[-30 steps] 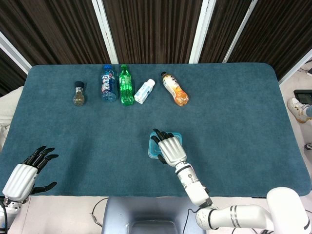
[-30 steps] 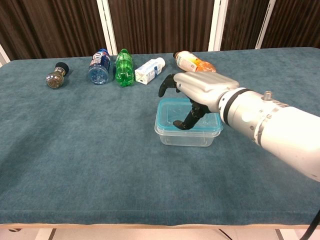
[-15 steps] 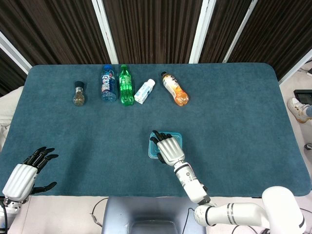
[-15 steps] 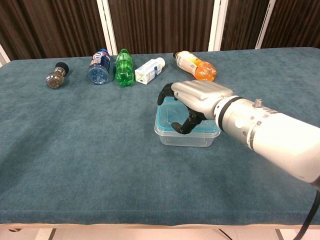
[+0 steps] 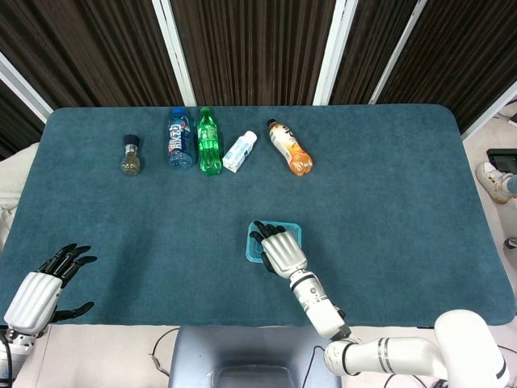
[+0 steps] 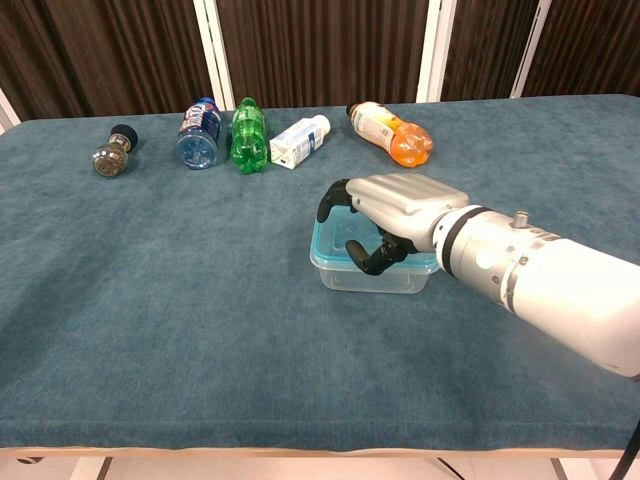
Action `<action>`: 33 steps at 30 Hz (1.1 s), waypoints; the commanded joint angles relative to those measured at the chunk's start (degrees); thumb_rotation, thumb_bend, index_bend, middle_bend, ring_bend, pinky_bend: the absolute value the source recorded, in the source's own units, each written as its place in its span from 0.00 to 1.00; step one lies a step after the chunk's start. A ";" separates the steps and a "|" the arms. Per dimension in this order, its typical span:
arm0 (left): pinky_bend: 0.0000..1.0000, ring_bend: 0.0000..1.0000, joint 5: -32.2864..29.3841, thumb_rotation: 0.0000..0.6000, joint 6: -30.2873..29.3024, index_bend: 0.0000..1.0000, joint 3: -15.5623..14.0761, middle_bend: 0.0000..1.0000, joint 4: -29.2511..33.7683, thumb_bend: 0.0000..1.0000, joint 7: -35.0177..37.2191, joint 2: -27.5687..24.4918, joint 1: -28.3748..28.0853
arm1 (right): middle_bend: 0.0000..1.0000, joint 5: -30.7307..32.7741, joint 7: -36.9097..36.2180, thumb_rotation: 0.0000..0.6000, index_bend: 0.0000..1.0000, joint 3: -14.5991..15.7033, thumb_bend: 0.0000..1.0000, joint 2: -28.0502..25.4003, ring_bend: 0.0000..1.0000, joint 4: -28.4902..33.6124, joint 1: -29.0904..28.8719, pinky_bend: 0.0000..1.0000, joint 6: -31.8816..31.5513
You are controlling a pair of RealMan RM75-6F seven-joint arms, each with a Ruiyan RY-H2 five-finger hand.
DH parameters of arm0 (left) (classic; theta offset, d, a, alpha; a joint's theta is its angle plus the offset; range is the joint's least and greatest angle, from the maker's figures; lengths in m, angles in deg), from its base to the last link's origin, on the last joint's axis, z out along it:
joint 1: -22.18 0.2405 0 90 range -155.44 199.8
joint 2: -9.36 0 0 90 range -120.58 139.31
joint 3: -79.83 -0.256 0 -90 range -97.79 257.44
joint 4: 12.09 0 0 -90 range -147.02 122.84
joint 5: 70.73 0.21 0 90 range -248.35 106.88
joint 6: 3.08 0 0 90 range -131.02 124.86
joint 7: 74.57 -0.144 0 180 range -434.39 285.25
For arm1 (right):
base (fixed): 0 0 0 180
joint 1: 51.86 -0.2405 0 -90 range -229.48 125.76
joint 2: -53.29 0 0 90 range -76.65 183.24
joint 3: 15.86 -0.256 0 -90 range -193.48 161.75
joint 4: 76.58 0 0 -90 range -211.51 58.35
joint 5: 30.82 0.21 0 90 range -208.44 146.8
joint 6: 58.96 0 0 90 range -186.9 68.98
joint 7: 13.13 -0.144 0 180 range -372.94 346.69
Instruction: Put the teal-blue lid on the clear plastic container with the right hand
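Fingers of our right hand (image 6: 385, 215) curl down over the teal-blue lid (image 6: 335, 240), which already sits on the clear rectangular plastic container (image 6: 372, 275). We cannot tell whether the dark fingertips are pressing the lid or just hovering above it, and nothing looks pinched; the grasp state is unclear from both views. In the head view the right hand (image 5: 279, 250) covers most of the lid (image 5: 252, 245), with teal showing at its 9, 12 and 3 o'clock sides.

Container stands near the middle of the dark teal cloth-covered table (image 6: 150, 300). Far off toward 12 o'clock lies a row of items: small dark-capped glass jar (image 5: 130, 155), blue-labelled clear bottle (image 5: 179, 140), green plastic bottle (image 5: 208, 142), small white carton-like bottle (image 5: 240, 151), orange drink bottle (image 5: 289, 147).

Left hand (image 5: 40, 290) rests off at 8 o'clock by the table edge, fingers spread, holding nothing.

Risks, as we judge them: lid may not be seated all round, since the palm hides part of it. Uneven pressure could tip the light container or pop one corner up. Curled fingertips could also drag the lid off when lifting.
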 commanded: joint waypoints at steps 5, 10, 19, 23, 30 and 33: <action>0.32 0.10 -0.05 1.00 0.00 0.25 0.01 0.14 0.04 0.41 -0.05 0.00 0.02 | 0.20 -0.43 -0.50 1.00 0.37 0.42 0.48 -0.32 0.24 0.08 0.30 0.39 0.02; 0.32 0.10 -0.17 1.00 0.10 0.25 0.00 0.14 0.17 0.41 -0.09 -0.06 0.04 | 0.20 -0.61 -0.83 1.00 0.37 0.67 0.48 -0.42 0.24 0.04 0.49 0.39 0.12; 0.32 0.10 -0.48 1.00 0.31 0.25 0.12 0.14 0.24 0.41 0.03 -0.13 -0.03 | 0.20 -3.67 -1.01 1.00 0.36 1.21 0.48 -0.22 0.24 -0.44 0.97 0.39 -1.94; 0.32 0.10 -0.43 1.00 0.28 0.25 0.14 0.14 0.23 0.41 0.05 -0.10 -0.04 | 0.20 -7.36 -1.20 1.00 0.35 1.80 0.48 -0.38 0.24 0.35 1.93 0.39 -5.05; 0.32 0.10 -0.40 1.00 0.34 0.25 0.12 0.14 0.26 0.41 -0.13 -0.04 -0.05 | 0.20 -11.18 -1.50 1.00 0.35 2.68 0.48 -0.85 0.24 1.28 2.88 0.39 -7.56; 0.32 0.10 -0.46 1.00 0.43 0.25 0.14 0.14 0.36 0.42 -0.37 0.00 -0.07 | 0.20 -13.16 -3.24 1.00 0.35 3.85 0.48 -2.19 0.24 3.31 3.70 0.39 -7.18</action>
